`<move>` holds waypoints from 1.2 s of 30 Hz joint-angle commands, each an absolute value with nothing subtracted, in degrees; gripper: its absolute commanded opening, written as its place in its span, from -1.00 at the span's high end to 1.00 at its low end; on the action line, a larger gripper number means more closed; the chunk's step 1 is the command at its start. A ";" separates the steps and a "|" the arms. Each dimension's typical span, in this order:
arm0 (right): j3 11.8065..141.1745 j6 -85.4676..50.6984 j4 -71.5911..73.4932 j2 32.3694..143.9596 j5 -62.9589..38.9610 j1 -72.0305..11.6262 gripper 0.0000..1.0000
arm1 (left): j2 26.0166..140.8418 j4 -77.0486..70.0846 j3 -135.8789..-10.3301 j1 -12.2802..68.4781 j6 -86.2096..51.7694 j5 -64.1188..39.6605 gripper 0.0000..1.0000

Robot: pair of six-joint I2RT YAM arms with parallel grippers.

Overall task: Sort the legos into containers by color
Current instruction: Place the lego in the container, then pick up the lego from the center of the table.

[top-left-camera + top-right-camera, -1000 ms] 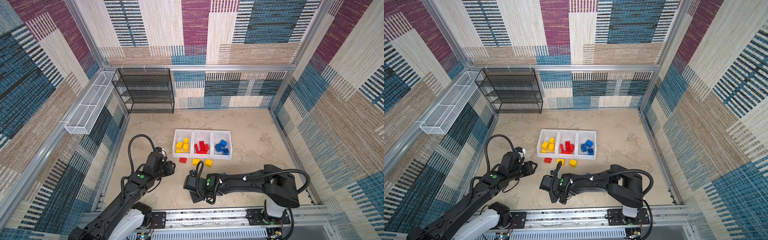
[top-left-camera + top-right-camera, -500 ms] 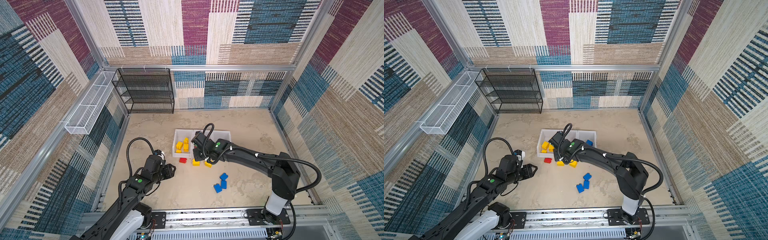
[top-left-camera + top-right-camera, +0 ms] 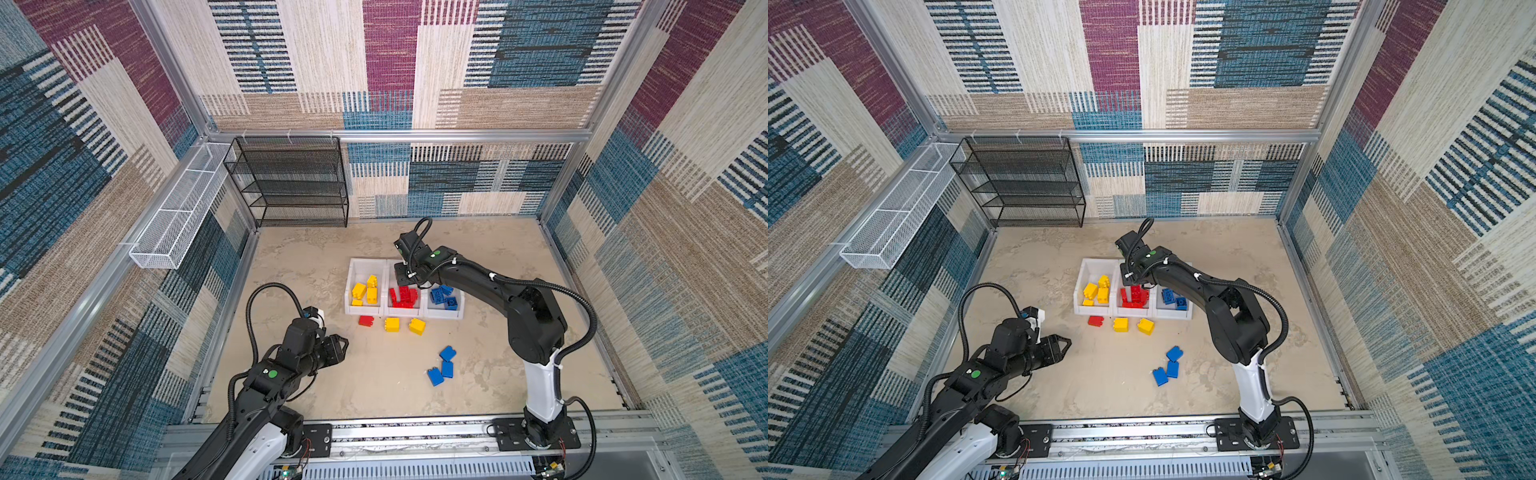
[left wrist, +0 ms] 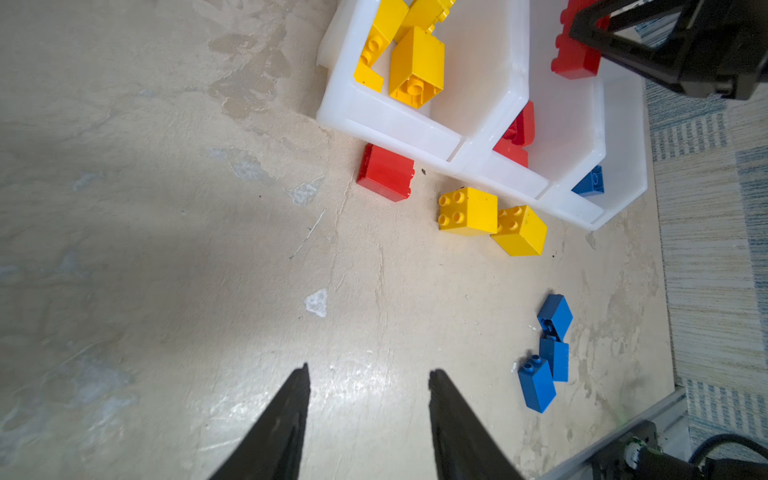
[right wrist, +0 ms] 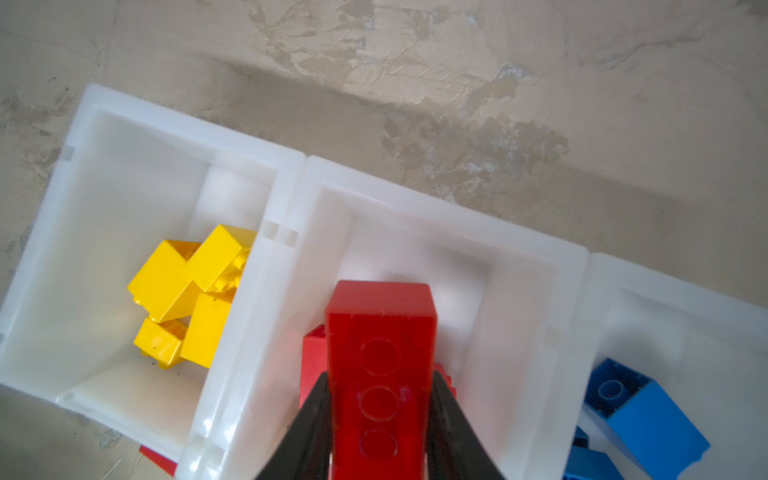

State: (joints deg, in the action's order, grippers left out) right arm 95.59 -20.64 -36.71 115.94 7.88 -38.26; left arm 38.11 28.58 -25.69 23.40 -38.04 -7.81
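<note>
Right end effector point(image 5: 380, 376) closed on an oblong red brick point(image 5: 380, 328) above the middle of three joined white bins point(image 5: 291, 170), its black fingers point(image 5: 316, 415) pressed to the brick's two long sides; the brick's long axis lies across the fingers at their tips, its underside with three round sockets turned to the wrist camera; a red pile point(image 5: 311, 361) lies in the bin directly beneath it. Left end effector point(image 4: 369, 374) hangs partly open and empty over the bare surface point(image 4: 166, 249) towards the near-left corner, touching nothing. The row of bins sits about mid-surface, parallel to the far edge; a yellow pile point(image 3: 365, 291) fills the bin nearest the left edge, a blue pile point(image 3: 442, 297) the one nearest the right edge. On the near-edge side of the low front lips lie a loose red brick point(image 3: 366, 320), close against the lip, and two loose yellow bricks point(image 3: 392, 324), just beside each other; three loose blue bricks point(image 3: 447, 369) cluster nearer the near edge, well apart from the bins. A black wire-mesh rack point(image 3: 291, 183) stands in the far-left corner; a white wire basket point(image 3: 178, 220) hangs along the left wall.
</note>
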 commanded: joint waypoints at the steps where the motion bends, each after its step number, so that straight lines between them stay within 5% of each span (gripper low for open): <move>1: 95.97 -19.52 -35.34 115.94 7.34 -38.11 0.04 | 38.11 29.36 -25.49 23.41 -39.78 -7.40 0.00; 9: 95.22 -19.24 -35.16 114.85 7.65 -37.79 -0.26 | 38.32 29.16 -25.27 23.41 -40.28 -7.46 0.00; 36: 79.62 -21.95 -33.93 96.07 9.55 -37.62 -0.33 | 61.38 22.69 -34.61 23.86 -28.19 -8.87 -0.02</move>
